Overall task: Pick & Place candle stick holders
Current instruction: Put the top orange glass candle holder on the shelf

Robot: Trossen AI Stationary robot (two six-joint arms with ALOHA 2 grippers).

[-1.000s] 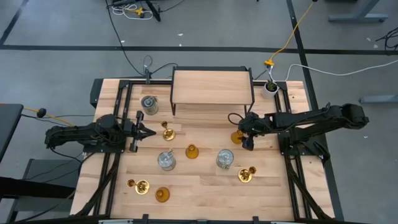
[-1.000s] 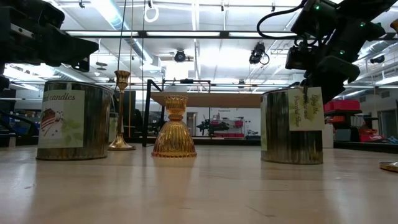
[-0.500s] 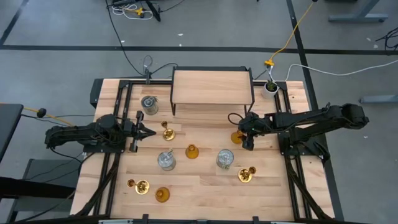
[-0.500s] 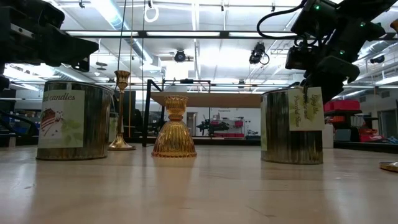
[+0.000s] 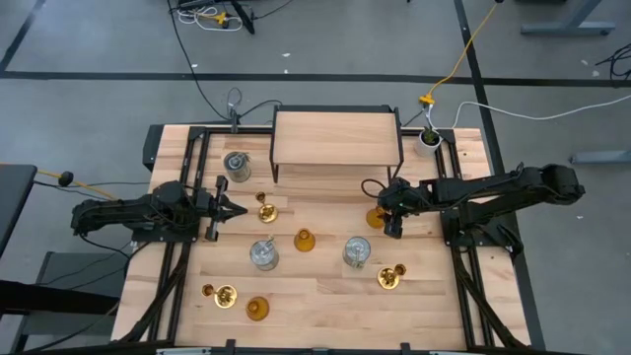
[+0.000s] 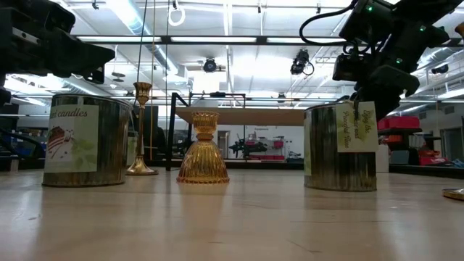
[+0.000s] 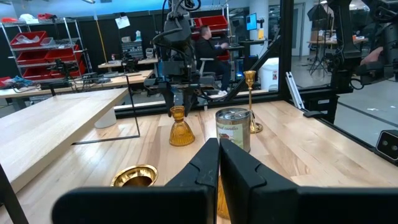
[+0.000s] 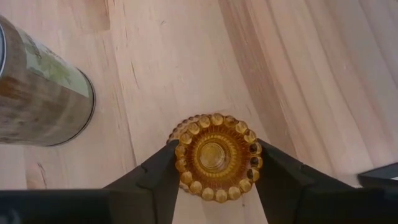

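Note:
My right gripper (image 5: 381, 217) is at the table's right of middle, shut on an amber bell-shaped candle stick holder (image 8: 216, 157) that stands upright on the wood. Two more amber holders (image 5: 305, 240) (image 5: 257, 310) stand on their bases. So do three silvery cylinders (image 5: 237, 165) (image 5: 263, 254) (image 5: 356, 251) and three brass holders (image 5: 266, 210) (image 5: 225, 294) (image 5: 391, 276). My left gripper (image 5: 233, 207) is shut with nothing in it. It hangs level at the left, beside the brass holder near it. My right gripper pinches the amber holder between its two fingers (image 8: 163, 171), on opposite sides of its beaded round rim (image 8: 181, 155). The fingers slant down onto it from the table's right side. The holder stays upright with its base on the table.
A wooden shelf on a black frame (image 5: 335, 138) stands at the far middle. A small white pot with a green plant (image 5: 430, 138) sits at the far right corner. Bare wood lies along the near edge, between the holders there.

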